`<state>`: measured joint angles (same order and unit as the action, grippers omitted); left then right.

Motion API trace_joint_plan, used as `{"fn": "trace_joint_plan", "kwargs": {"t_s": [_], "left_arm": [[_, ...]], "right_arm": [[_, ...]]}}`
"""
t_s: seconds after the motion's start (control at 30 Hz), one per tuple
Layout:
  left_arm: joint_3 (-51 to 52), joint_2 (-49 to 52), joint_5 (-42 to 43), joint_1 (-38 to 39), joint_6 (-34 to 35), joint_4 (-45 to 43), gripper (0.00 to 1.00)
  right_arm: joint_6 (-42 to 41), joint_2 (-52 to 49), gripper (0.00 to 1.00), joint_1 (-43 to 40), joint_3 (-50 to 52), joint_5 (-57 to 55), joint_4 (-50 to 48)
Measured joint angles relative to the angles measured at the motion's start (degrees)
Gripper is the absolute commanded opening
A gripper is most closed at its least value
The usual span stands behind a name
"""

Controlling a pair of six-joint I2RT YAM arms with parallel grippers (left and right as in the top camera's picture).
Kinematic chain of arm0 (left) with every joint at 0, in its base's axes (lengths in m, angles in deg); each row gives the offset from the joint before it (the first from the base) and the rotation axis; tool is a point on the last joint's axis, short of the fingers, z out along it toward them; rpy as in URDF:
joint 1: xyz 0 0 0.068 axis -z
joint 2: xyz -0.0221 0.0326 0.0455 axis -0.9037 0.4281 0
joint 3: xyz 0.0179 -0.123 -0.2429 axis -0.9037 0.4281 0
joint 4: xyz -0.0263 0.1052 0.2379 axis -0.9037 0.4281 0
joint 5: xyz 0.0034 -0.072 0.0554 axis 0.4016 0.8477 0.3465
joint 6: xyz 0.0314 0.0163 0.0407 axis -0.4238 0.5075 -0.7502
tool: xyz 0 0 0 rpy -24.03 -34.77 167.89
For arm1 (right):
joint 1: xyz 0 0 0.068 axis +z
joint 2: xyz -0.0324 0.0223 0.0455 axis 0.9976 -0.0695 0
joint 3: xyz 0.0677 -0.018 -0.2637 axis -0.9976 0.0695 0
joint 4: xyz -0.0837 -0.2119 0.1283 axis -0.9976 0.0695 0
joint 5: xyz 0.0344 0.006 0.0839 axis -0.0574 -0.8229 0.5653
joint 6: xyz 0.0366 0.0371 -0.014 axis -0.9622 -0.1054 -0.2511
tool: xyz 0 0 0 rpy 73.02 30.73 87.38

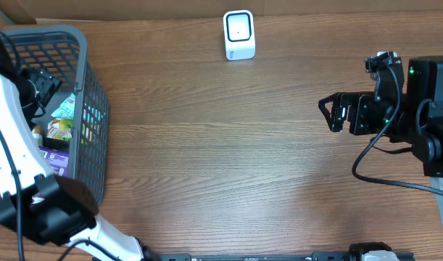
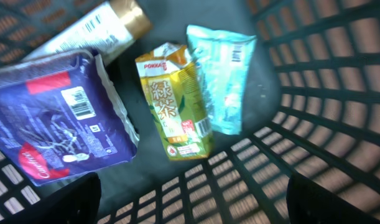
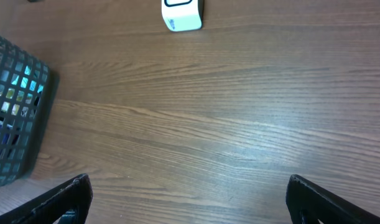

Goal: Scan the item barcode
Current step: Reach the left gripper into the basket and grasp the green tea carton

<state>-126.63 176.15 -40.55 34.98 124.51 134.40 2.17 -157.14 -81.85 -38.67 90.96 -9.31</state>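
Wooden table (image 1: 228, 159): basket (image 1: 90, 94) at left edge, scanner (image 1: 239, 35) at far edge. Left gripper (image 2: 193, 199) spread wide above tea carton (image 2: 175, 109) in basket; right gripper (image 3: 190, 199) wide, empty.

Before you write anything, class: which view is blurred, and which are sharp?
Left wrist view: motion-smeared, print on the yellow tea carton and purple pack still readable. Overhead view: sharp, evenly lit, table grain crisp around the white scanner. Right wrist view: sharp too, same grain clear.
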Motion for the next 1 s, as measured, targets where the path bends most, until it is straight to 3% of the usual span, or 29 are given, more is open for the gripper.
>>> {"fn": "trace_joint_plan", "kwargs": {"t_s": [0.23, 0.4, 0.6, 1.0], "left_arm": [[4.3, 4.9, -0.3, 0.0, 1.9, -1.6, 0.87], [17.3, 4.8, -0.7, 0.1, 2.0, -12.7, 0.83], [27.2, 4.9, 0.0, 0.8, 2.1, -20.9, 0.88], [32.5, 4.9, -0.5, 1.1, 3.4, -26.2, 0.36]], "right_arm": [[0.0, 0.0, 1.0, 0.0, 0.0, 0.0, 0.4], [0.5, 0.0, 1.0, 0.0, 0.0, 0.0, 0.4], [0.9, -0.1, 1.0, 0.0, 0.0, 0.0, 0.5], [1.0, -0.1, 1.0, 0.0, 0.0, 0.0, 0.8]]}}
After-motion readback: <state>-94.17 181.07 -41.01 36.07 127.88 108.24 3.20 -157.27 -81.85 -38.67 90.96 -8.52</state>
